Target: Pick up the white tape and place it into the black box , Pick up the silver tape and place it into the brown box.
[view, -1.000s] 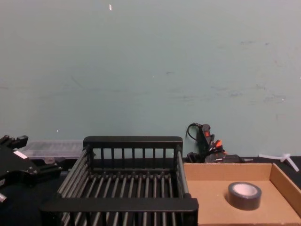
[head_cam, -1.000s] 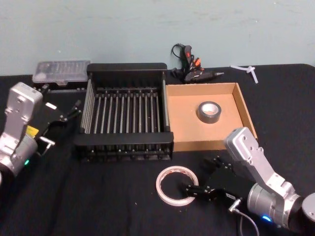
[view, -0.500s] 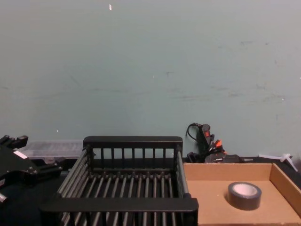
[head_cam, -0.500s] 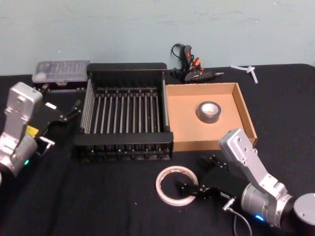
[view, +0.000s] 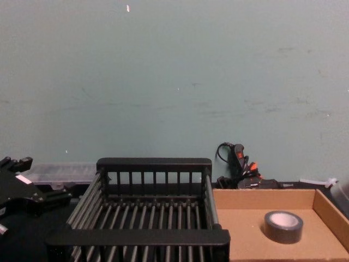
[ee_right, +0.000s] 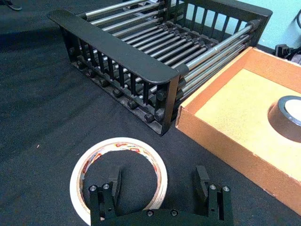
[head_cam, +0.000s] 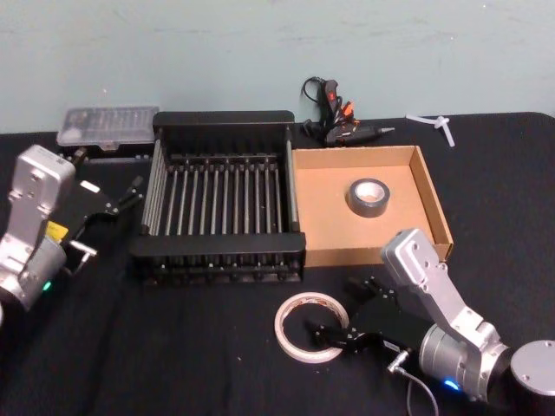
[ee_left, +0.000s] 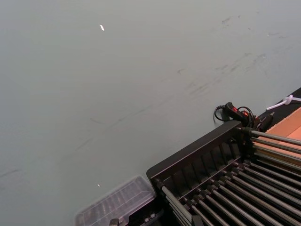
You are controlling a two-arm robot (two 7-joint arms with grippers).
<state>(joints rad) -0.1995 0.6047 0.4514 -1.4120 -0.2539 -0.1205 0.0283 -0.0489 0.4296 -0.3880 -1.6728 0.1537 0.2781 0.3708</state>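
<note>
The white tape (head_cam: 310, 325) lies flat on the black table in front of the boxes, its red-printed core visible (ee_right: 117, 176). My right gripper (head_cam: 337, 309) is open and low over the ring's right side. One finger (ee_right: 113, 184) is over the ring's hole and the other finger (ee_right: 202, 181) is outside it. The silver tape (head_cam: 368, 198) sits inside the brown box (head_cam: 325, 221), also seen from the chest as silver tape (view: 283, 226). The black box (head_cam: 217, 243) stands left of the brown box with nothing in it. My left gripper (head_cam: 108, 221) is parked open at the far left.
A clear plastic case (head_cam: 108, 126) lies behind the black box at the left. A black-and-orange glue gun (head_cam: 334, 117) and a white plastic piece (head_cam: 438, 123) sit by the wall behind the brown box.
My right gripper has slid left toward the white tape, bringing one finger over the ring's hole. The tapes, boxes and left arm have not moved.
</note>
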